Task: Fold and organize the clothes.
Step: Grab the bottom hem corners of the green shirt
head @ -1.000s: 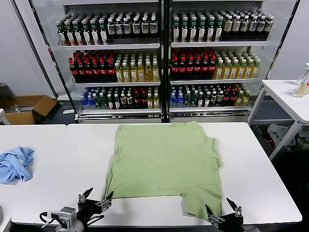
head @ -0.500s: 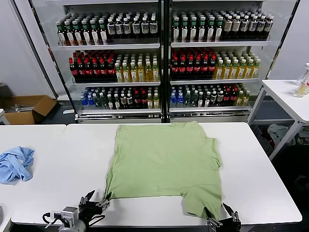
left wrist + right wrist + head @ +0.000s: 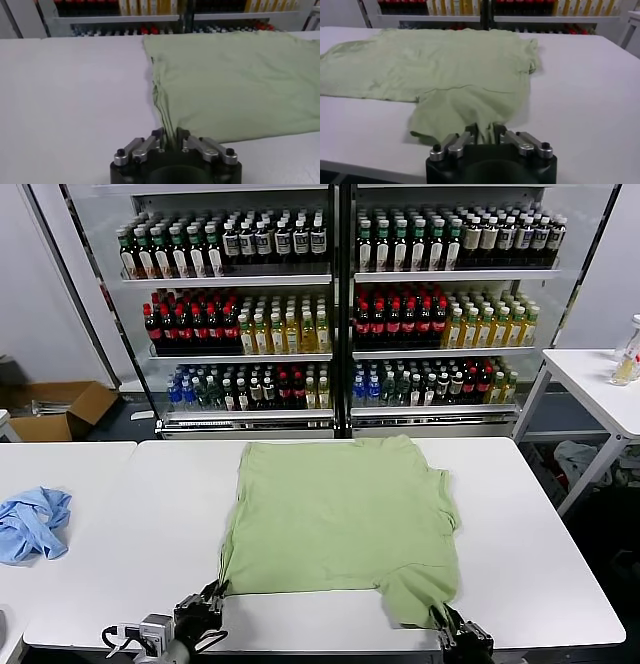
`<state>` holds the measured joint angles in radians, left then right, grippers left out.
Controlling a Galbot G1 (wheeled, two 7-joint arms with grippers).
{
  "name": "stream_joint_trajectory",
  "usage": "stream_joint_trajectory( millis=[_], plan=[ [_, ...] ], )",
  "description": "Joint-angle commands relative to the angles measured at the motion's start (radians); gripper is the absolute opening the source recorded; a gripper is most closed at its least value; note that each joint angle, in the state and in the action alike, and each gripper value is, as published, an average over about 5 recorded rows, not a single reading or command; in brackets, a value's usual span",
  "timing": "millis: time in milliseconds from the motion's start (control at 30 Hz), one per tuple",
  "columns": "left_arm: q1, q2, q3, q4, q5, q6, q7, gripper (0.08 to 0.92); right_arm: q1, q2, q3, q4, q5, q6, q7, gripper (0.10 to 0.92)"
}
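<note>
The clothes are one light green shirt spread flat on the white table, plain side up, with one flap reaching toward the near edge on the right. My left gripper is shut on the shirt's near left corner; in the left wrist view the fabric bunches into a thin pleat pinched between the jaws. At the near right, my right gripper is shut on the tip of that flap; the right wrist view shows the cloth gathered into its jaws.
A crumpled light-blue cloth lies on the adjoining table at the far left. Glass-fronted coolers full of bottles stand behind the table. A cardboard box sits on the floor at left and a second white table at right.
Both grippers were open just off the near edge of the shirt. They have come down onto the fabric and shut on it, the left at the corner, the right at the flap.
</note>
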<state>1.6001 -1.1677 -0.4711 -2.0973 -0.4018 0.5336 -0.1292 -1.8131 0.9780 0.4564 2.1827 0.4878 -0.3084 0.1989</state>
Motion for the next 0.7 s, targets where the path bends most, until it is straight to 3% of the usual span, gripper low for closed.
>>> stream_joint_trajectory(
  millis=[33, 500, 700],
  plan=[
    [-0.002, 0.002, 0.007, 0.003, 0.008, 0.001, 0.007, 0.111, 0.003, 0.000, 0.002, 0.006, 0.010, -0.002, -0.003, 0.109],
    [0.221, 0.092, -0.066, -0.267, -0.008, 0.012, 0.003, 0.081, -0.178, -0.090, 0.165, 0.212, 0.039, -0.124, -0.096, 0.108],
    [0.241, 0.117, -0.099, -0.286, -0.014, 0.017, -0.003, 0.081, -0.208, -0.090, 0.203, 0.252, 0.049, -0.145, -0.112, 0.108]
  ],
)
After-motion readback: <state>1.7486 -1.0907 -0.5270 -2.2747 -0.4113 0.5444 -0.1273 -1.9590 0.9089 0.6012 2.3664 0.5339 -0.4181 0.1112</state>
